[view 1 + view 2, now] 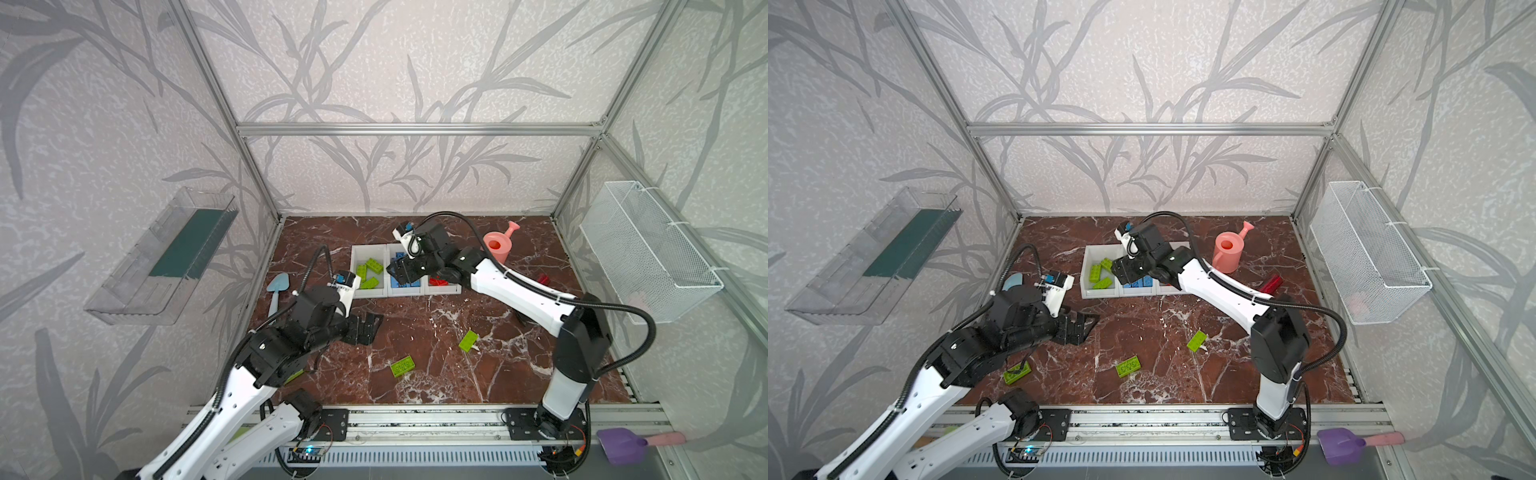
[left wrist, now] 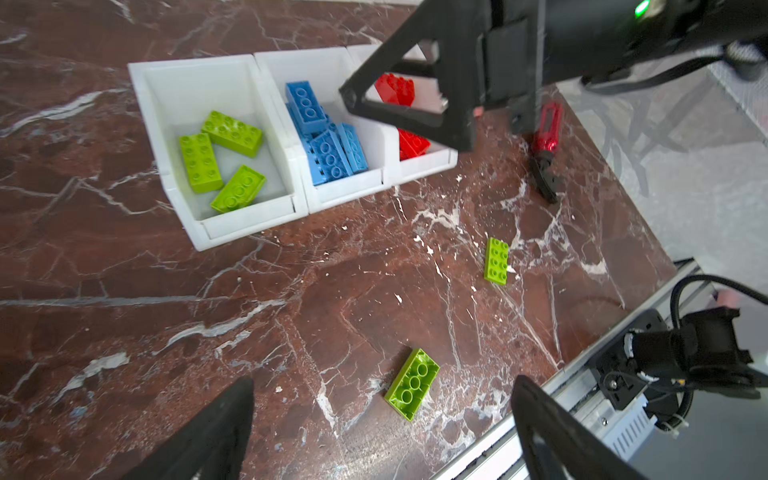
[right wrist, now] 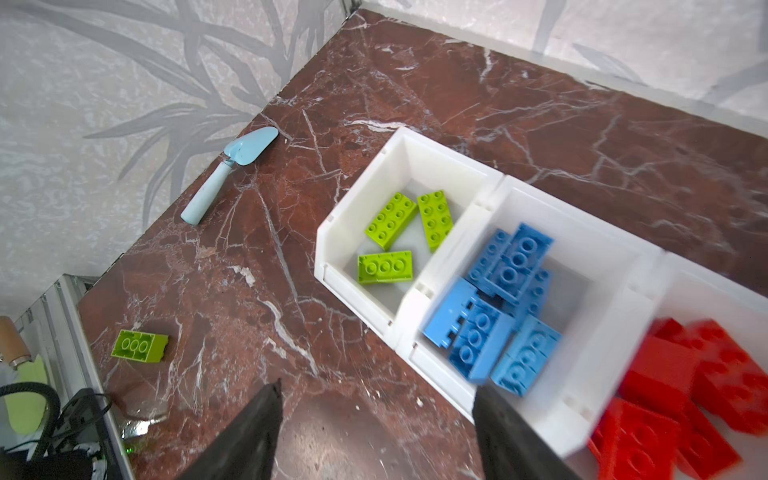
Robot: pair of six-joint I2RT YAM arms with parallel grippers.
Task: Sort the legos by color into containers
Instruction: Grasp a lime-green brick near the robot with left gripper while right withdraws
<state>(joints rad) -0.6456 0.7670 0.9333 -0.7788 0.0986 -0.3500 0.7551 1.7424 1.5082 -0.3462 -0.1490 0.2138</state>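
Observation:
Three joined white containers (image 1: 354, 266) stand mid-table. The left one holds lime green legos (image 2: 220, 158), the middle one blue legos (image 3: 503, 307), the right one red legos (image 3: 685, 386). Three loose green legos lie on the marble: one (image 1: 468, 341) right of centre, one (image 1: 402, 366) nearer the front, one (image 1: 1017, 371) beside my left arm. My left gripper (image 1: 368, 328) hangs open and empty in front of the green bin, with a loose green lego (image 2: 412, 384) below it. My right gripper (image 3: 377, 387) is open and empty over the blue bin's front lip.
A pink watering can (image 1: 498, 245) stands behind the right arm. A dark red ribbed piece (image 1: 542, 278) lies right of the bins, a light blue trowel (image 1: 276, 291) left of them. A wire basket (image 1: 648, 249) and a clear tray (image 1: 166, 257) hang on the side walls.

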